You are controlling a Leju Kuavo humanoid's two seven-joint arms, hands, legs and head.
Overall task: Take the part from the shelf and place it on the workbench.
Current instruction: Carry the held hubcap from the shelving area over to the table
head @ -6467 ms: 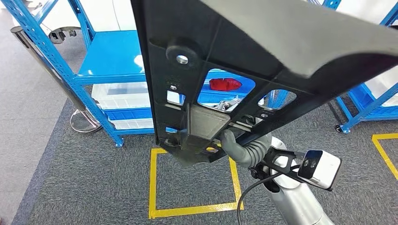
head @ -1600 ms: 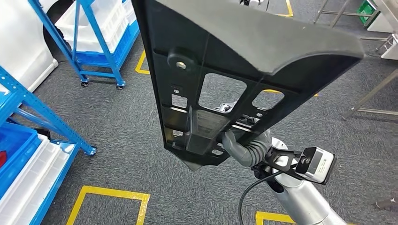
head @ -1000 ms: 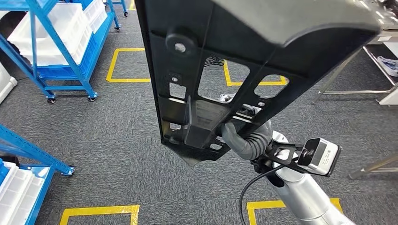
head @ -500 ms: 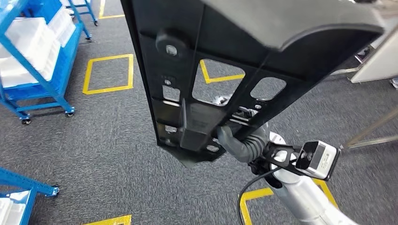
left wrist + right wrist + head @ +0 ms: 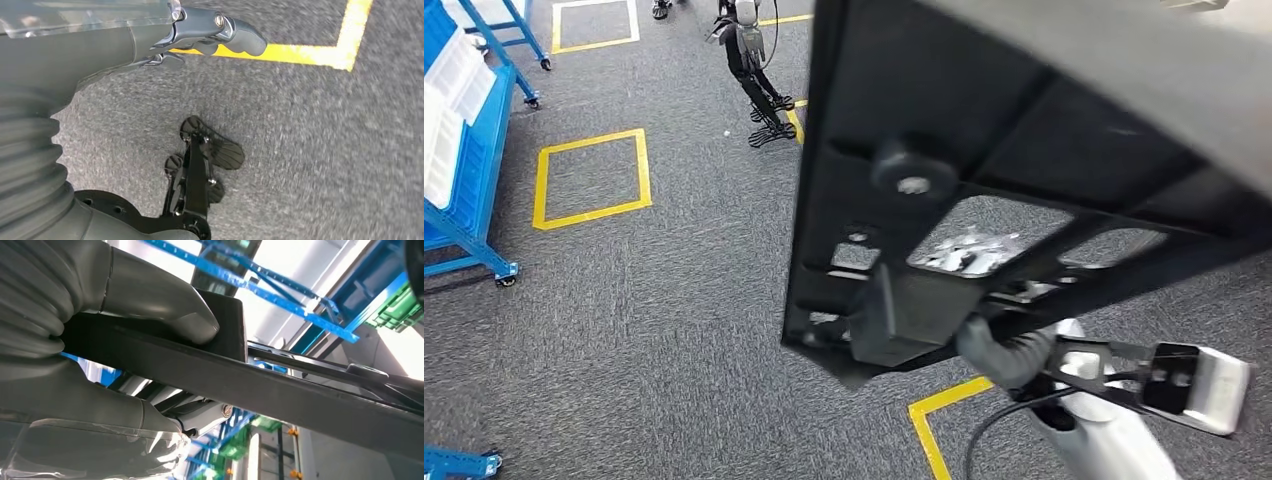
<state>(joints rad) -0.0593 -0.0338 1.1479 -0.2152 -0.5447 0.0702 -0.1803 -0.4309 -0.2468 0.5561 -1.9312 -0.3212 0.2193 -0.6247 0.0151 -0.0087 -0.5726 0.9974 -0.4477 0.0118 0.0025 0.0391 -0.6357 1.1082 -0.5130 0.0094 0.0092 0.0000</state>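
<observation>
Right hand (image 5: 994, 352) gripping, arm raised.

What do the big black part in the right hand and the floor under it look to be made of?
The part looks like moulded black plastic with a matte finish: ribs, cut-out windows and a raised boss with a metal insert suggest it. The right hand grips its lower edge. The floor looks like grey short-pile carpet, speckled in texture, marked with yellow tape.
</observation>
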